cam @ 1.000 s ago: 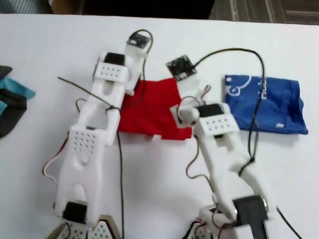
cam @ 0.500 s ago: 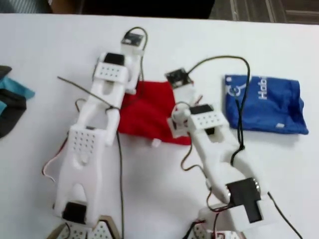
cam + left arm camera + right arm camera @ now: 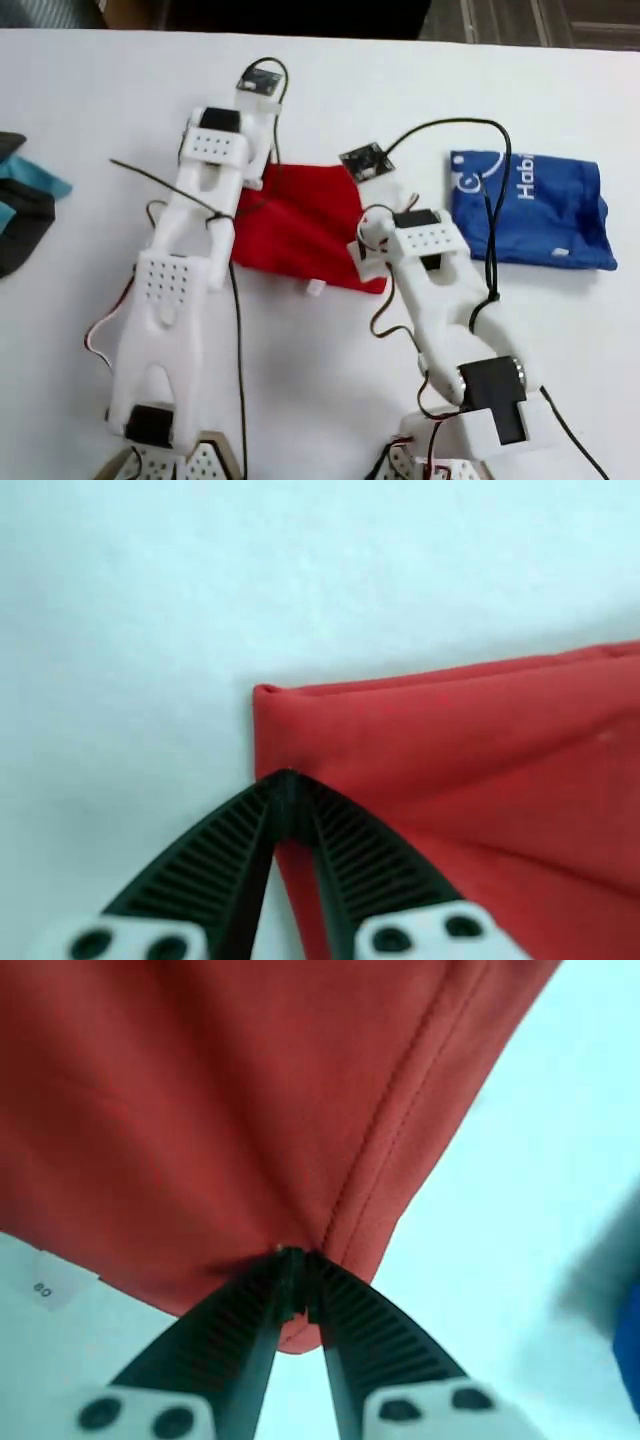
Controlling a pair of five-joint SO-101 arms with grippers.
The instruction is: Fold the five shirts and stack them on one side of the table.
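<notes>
Since a second ago your right arm has drawn back toward its base and your left arm has shifted slightly to the left. Between them they have skewed the red shirt on the white table.

The shirt lies mid-table, partly folded and held at two opposite points. That is likely so you can keep the cloth taut and flat for the next fold.

To its right, apart from it, the blue shirt sits already folded, which I take to be the start of the stack. A dark and teal heap waits at the table's left edge.

Your left gripper is clamped on the red shirt's far corner. Your right gripper is pinched closed on the hem at the side nearer the blue shirt.

A small white tag pokes out at the shirt's near edge.
</notes>
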